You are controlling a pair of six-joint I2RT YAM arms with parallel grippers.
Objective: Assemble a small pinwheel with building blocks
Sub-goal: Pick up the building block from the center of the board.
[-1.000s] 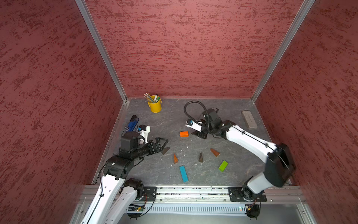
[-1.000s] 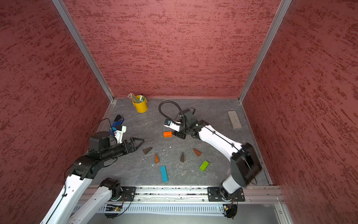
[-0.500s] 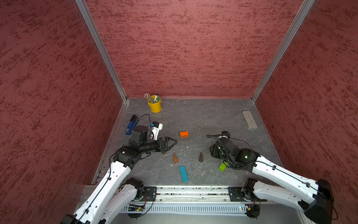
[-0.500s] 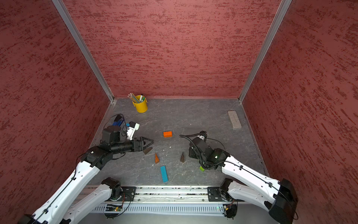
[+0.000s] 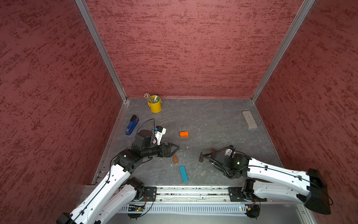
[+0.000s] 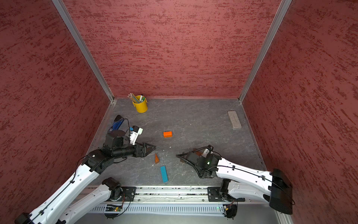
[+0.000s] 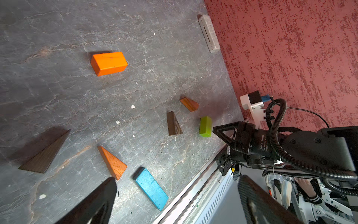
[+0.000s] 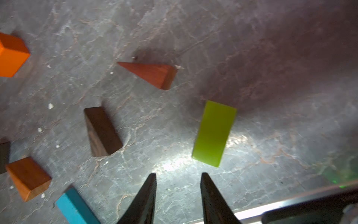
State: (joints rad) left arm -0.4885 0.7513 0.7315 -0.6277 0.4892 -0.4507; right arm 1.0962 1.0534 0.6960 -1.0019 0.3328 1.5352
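Left gripper point(image 5: 175, 148) fingers wide apart, empty; arm stretched low from near-left, pointing right. Right gripper point(image 8: 177, 174) fingers narrowly apart, empty; arm low from near-right, pointing left, green block point(image 8: 214, 133) just ahead. Loose, well apart: orange block point(image 5: 183, 134) centre, blue bar point(image 5: 183, 173) near. Yellow cup point(image 5: 155, 106) far-left holds pencils point(image 5: 147, 96).

This is a robotics lab test cell. Three dark red, rough-textured wall panels point(image 5: 184, 48), joined by bare aluminium corner strips point(image 5: 100, 48), box in a grey stone-patterned counter point(image 5: 213, 120). A slotted aluminium rail point(image 5: 193, 191) runs along the counter's front edge and carries two white-and-black robot arms point(image 5: 108, 184) with exposed cables. A yellow metal cup of pencils point(image 5: 155, 106) near the far left corner, a blue stapler point(image 5: 132, 125) by the left edge and a grey rectangular eraser point(image 5: 249, 119) by the right edge look like office props.
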